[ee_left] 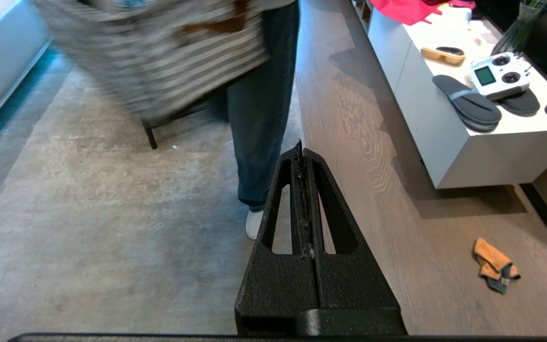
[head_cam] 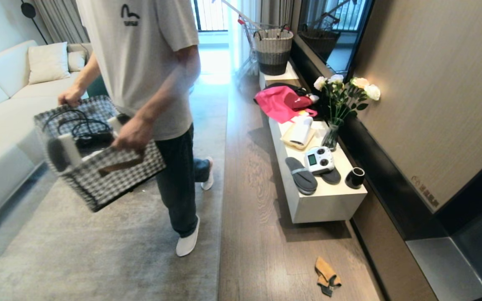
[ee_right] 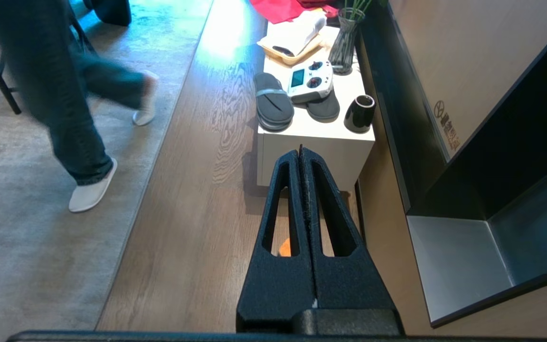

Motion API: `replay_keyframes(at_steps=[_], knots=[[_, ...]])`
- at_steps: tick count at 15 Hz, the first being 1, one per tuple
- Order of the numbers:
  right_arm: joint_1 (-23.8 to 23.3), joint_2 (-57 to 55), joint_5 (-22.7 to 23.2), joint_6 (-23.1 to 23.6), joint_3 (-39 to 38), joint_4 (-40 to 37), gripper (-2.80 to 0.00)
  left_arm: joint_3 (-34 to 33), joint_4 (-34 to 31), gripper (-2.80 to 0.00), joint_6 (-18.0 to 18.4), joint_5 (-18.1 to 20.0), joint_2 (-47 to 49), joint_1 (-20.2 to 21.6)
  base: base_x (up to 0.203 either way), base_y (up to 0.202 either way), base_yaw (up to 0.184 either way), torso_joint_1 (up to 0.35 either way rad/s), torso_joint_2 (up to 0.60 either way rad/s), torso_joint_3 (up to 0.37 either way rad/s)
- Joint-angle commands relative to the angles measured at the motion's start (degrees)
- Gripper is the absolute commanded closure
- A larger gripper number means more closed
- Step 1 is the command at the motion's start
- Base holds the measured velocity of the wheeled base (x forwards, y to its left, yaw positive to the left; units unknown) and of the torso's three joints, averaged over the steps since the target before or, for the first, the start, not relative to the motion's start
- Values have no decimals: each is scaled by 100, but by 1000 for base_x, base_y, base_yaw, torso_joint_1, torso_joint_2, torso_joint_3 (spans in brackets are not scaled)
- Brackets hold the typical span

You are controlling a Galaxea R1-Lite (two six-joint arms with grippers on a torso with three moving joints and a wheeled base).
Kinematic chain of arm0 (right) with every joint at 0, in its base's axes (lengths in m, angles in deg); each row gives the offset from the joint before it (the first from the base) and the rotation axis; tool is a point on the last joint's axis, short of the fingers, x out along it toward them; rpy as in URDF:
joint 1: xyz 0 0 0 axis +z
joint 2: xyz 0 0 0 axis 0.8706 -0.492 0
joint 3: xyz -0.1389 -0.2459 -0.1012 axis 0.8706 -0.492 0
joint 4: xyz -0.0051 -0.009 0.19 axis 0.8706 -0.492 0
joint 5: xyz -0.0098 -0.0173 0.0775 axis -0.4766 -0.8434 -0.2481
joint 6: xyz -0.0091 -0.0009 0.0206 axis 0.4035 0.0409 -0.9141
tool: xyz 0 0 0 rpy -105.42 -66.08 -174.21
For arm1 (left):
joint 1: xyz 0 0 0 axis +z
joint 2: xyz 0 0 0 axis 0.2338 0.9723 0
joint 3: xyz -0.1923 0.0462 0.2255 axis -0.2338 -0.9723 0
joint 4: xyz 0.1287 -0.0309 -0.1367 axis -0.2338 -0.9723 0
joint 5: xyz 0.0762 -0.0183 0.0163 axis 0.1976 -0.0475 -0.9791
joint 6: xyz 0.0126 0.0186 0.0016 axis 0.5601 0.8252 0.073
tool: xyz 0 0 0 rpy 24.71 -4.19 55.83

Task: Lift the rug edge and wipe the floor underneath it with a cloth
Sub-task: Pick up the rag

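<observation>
rug edge [head_cam: 223, 175]: thin, straight | floor [head_cam: 249, 234]: glossy wood-grain | cloth [head_cam: 326, 276]: soft, crumpled

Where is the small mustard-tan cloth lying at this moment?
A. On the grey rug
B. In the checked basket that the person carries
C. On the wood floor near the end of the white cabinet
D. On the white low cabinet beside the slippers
C: the cloth lies crumpled on the bare floor, past the end of the white cabinet and apart from the rug.
</observation>
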Motion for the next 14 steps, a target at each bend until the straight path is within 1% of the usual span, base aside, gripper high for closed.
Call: replay_keyframes(at_steps=[1,14], knots=[[-1,-7,6,7,0,-2,0,0,-1,0,0,-1,0,0,0,0,0,-137,321,186],[-1,-7,6,7,0,-2,0,0,-1,0,0,-1,0,0,0,0,0,-129,321,186]])
